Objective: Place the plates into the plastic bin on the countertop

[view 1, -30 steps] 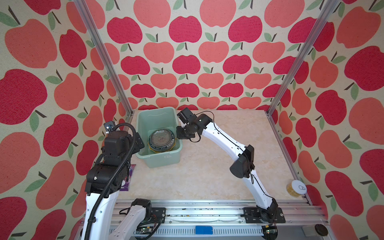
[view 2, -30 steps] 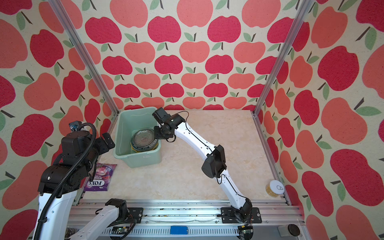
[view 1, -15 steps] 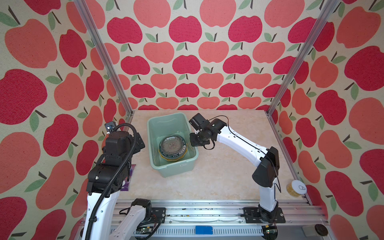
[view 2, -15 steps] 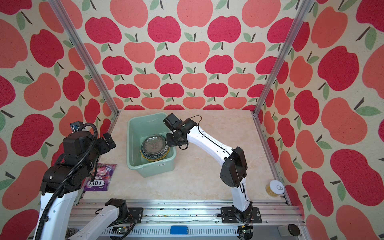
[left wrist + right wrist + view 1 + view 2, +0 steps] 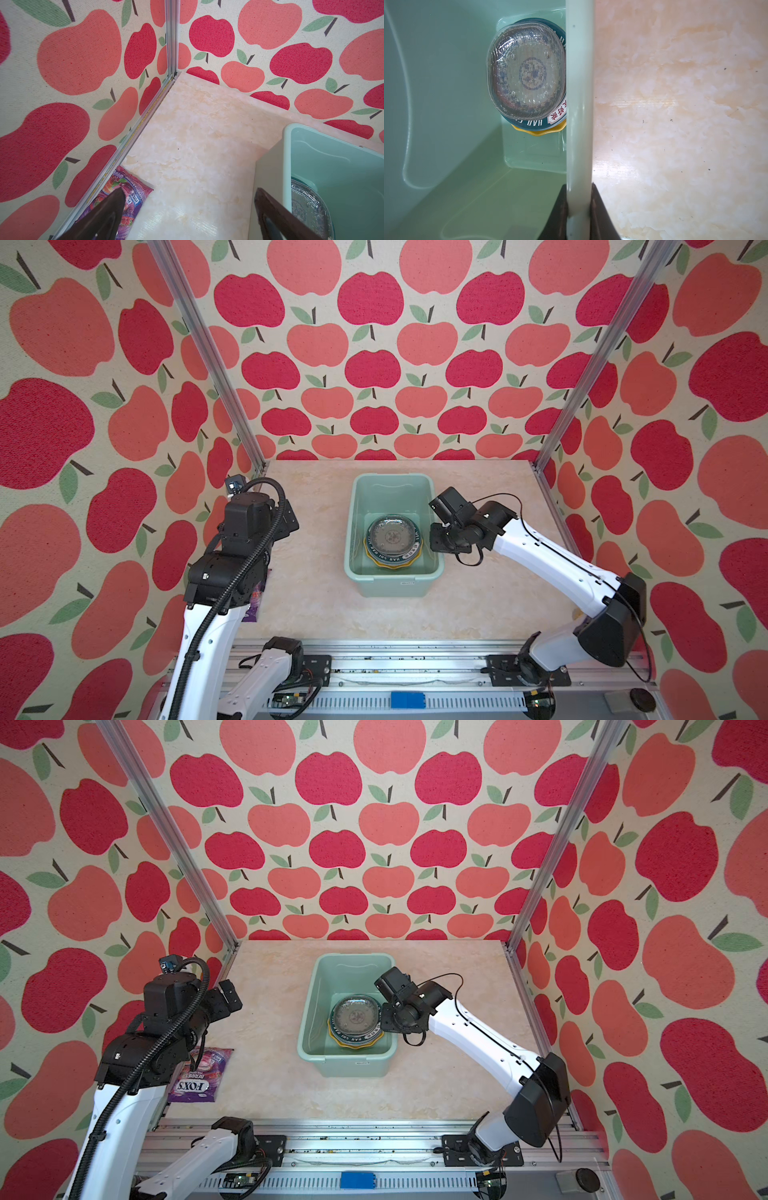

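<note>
Apple-patterned walls [image 5: 374, 364] close in a beige marbled bench [image 5: 478, 497] on three sides. By the bench's left edge the left arm [image 5: 239, 547] hangs above the surface, its jaws spread wide and holding nothing. Under it, against the left edge towards the front-left corner, lies a purple sweet packet [image 5: 199, 1073], well apart from everything else and in nobody's way. At mid-bench stands the plastic bin [image 5: 392, 591], its long sides running front to back. The plates [image 5: 392, 541] lie stacked inside it, in the front half and close to the right wall. A clear glass plate [image 5: 505, 52] is on top, a blue-patterned plate [image 5: 532, 74] shows through it, a plate with a dark lettered rim [image 5: 529, 124] comes next, and a yellow scalloped plate [image 5: 538, 132] is lowest. How many more sit between them cannot be told, but no plate shows on the bare bench, so the loading looks finished or nearly so. The right arm [image 5: 540, 556] reaches in from the right edge. Its jaws pinch the bin's right wall at the rim, one inside and one outside, just beside the stack. The plates are stiff, smooth and breakable, merely resting on each other, so a jerk or tilt would probably slide or chip them. The bin looks light and thin-walled, likely to flex at the rim with its load off-centre. A grip on the wall nearest the stack suits it best. To the right, the bench is bare but for a jar at the front-right corner, mostly hidden behind the right arm.
</note>
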Tool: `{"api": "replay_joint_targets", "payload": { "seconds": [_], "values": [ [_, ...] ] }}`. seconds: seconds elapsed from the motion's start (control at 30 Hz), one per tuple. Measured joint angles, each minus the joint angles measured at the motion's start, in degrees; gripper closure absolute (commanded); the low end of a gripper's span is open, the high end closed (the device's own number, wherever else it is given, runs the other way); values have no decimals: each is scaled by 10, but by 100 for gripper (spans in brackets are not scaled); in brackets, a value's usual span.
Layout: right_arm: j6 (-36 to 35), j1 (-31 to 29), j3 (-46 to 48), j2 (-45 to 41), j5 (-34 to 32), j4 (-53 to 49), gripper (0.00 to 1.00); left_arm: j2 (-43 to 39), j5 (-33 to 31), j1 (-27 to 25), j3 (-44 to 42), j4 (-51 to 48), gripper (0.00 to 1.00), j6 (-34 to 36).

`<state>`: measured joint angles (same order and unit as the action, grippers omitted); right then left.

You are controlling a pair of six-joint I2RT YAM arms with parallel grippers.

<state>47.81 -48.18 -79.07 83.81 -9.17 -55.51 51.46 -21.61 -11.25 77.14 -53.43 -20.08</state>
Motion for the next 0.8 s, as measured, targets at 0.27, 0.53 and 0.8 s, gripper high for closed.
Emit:
{"api": "replay_joint_targets", "payload": {
  "seconds": [0.27,0.53,0.8],
  "values": [
    [5,7,37,-44,-3,-3,76,12,-2,-33,0,18,1,2],
    [-63,35,-87,-42,2,-10,42,39,46,-4,0,82,1,37],
    [-202,191,-165,-43,30,40,30,77,76,39,-73,226,1,83]
  ]
}}
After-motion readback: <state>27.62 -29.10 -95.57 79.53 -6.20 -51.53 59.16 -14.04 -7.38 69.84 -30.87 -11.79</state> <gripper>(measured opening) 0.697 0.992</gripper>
